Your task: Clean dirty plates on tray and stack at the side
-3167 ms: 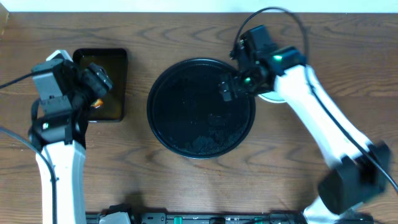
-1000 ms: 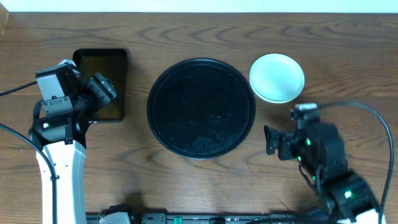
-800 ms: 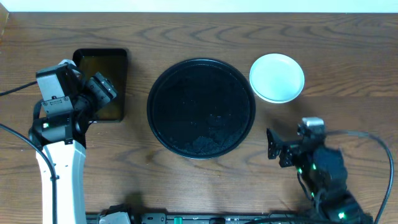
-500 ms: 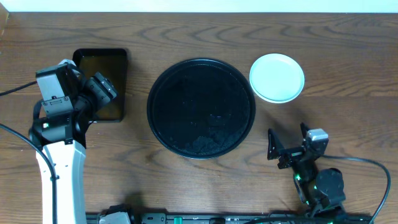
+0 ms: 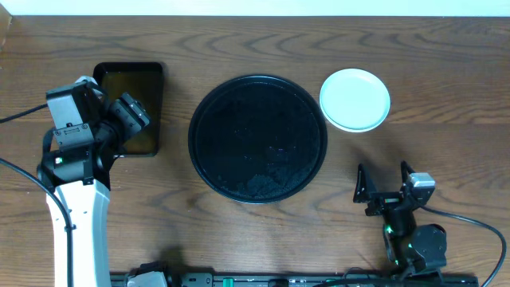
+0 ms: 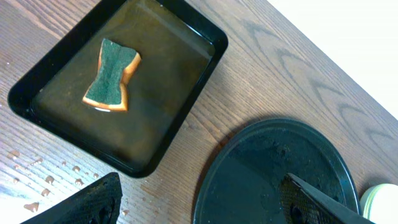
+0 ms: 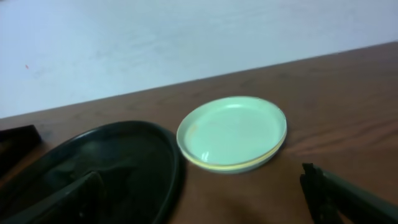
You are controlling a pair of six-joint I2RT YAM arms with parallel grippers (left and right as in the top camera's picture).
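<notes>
The plates [image 5: 355, 99] sit stacked on the wood right of the large round black tray [image 5: 257, 139], a mint-blue one on top. In the right wrist view the stack [image 7: 232, 132] shows a pale yellow rim under the mint top plate. The tray holds no plates and also shows in the left wrist view [image 6: 277, 174] and the right wrist view [image 7: 93, 168]. My left gripper [image 6: 205, 202] is open and empty, hovering by the rectangular tray. My right gripper [image 5: 384, 185] is open and empty near the table's front right, well short of the stack.
A smaller rectangular black tray [image 5: 153, 73] at the left holds brownish water and a green-and-orange sponge [image 6: 112, 74]. Water drops lie on the wood beside it [image 6: 37, 165]. The table's front edge runs close behind the right arm.
My right arm has pulled back from the stack toward the front right of the table, gripper open and empty. The left arm has stayed still over the last second.
</notes>
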